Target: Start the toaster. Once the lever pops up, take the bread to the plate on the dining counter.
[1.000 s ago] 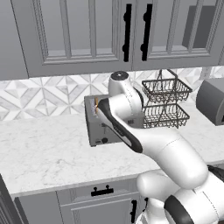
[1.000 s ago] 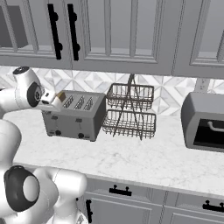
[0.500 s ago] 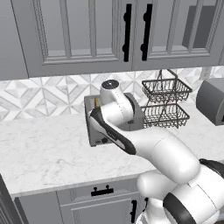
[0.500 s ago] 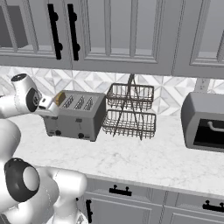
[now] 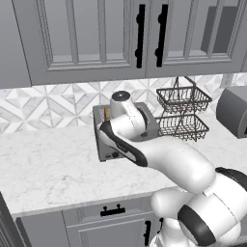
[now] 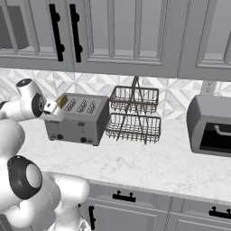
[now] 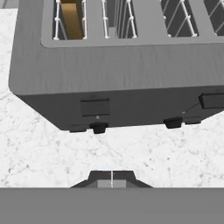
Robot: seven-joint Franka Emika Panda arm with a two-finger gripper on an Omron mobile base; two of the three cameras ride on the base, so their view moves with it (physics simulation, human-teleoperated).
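The fingers (image 7: pixel 105 176) are pressed together, holding nothing, just before the toaster (image 7: pixel 131 65) front. The bread (image 7: pixel 72 19) sits in the end slot. The left lever (image 7: pixel 95 107) seems not yet pushed down (hard to tell), so carrying remains.

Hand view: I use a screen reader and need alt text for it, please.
Close view down the front of the grey toaster, with the bread sitting in its far-left slot. Two black knobs and two small levers line the toaster's front face, above the white marble counter. The closed gripper tips rise at the bottom.
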